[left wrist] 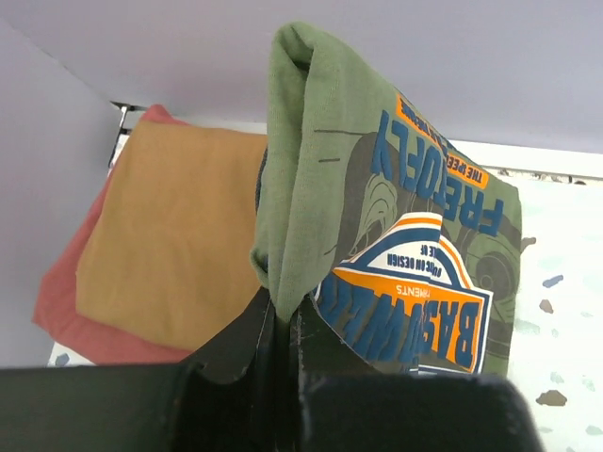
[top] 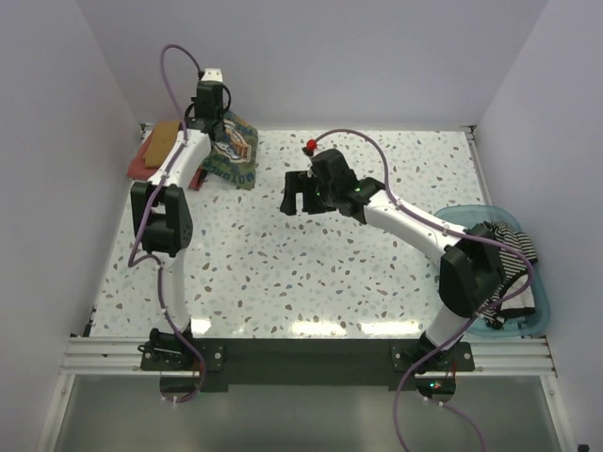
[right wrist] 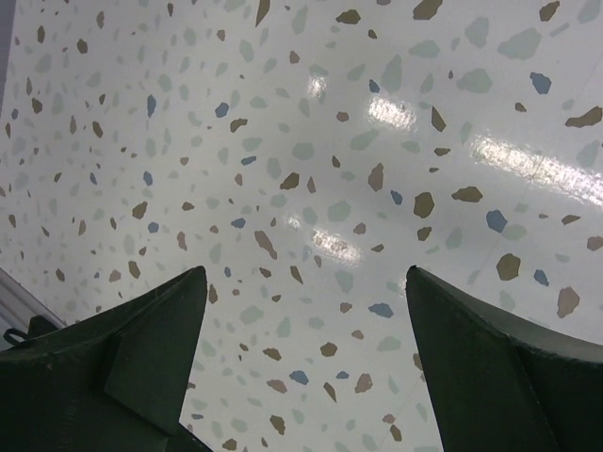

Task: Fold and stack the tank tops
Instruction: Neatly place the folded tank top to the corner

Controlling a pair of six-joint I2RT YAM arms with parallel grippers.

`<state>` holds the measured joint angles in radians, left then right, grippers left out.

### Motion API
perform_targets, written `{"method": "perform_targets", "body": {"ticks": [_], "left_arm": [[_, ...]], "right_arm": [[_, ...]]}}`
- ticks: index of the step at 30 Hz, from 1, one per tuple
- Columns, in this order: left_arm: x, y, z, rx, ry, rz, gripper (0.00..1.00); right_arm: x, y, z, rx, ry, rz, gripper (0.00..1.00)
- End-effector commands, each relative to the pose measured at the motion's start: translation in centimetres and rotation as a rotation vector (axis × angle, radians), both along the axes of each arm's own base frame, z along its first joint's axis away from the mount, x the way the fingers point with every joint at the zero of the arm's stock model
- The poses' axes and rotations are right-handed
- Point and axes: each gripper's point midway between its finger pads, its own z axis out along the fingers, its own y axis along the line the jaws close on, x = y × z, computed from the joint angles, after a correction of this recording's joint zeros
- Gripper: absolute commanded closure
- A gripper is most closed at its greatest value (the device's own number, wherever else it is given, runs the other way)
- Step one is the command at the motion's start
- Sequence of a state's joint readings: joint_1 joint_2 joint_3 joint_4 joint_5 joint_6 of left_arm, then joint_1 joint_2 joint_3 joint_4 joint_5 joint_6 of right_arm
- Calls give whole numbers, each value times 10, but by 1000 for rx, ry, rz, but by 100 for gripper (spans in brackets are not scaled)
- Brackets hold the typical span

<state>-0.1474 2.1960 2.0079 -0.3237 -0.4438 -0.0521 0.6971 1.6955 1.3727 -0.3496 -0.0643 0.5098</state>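
My left gripper (left wrist: 285, 315) is shut on an edge of the folded olive green tank top (left wrist: 405, 245), which hangs from it with its orange and blue print showing. In the top view the gripper (top: 209, 115) holds the top (top: 234, 151) at the far left, beside the folded mustard top (top: 168, 141) lying on the red one (top: 139, 162). The mustard top (left wrist: 179, 226) and the red top (left wrist: 66, 301) lie just left of the green one. My right gripper (top: 300, 196) is open and empty over the middle of the table (right wrist: 306, 273). The striped top (top: 504, 247) lies in the basket.
A translucent blue basket (top: 528, 315) stands at the right edge behind my right arm. White walls close the table at the back and both sides. The speckled tabletop (top: 283, 273) lies between the arms.
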Motion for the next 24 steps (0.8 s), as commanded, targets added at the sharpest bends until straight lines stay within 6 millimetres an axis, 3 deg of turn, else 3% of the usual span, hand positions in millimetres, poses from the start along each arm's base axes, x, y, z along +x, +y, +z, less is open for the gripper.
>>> {"method": "perform_targets", "body": {"ticks": [1, 13, 15, 16, 19, 24], "left_arm": [[17, 11, 38, 7, -84, -30, 100], [35, 52, 85, -35, -185, -93, 100], [37, 48, 85, -65, -189, -121, 100], [36, 75, 86, -67, -196, -89, 100], [38, 95, 81, -145, -213, -91, 100], [40, 122, 55, -145, -176, -57, 100]], "right_arm": [[12, 11, 26, 48, -47, 36, 11], [25, 23, 24, 58, -39, 63, 12], [26, 25, 23, 58, -36, 68, 12], [26, 25, 20, 54, -31, 70, 12], [28, 26, 16, 46, -26, 70, 12], [30, 30, 6, 42, -6, 83, 13]]}}
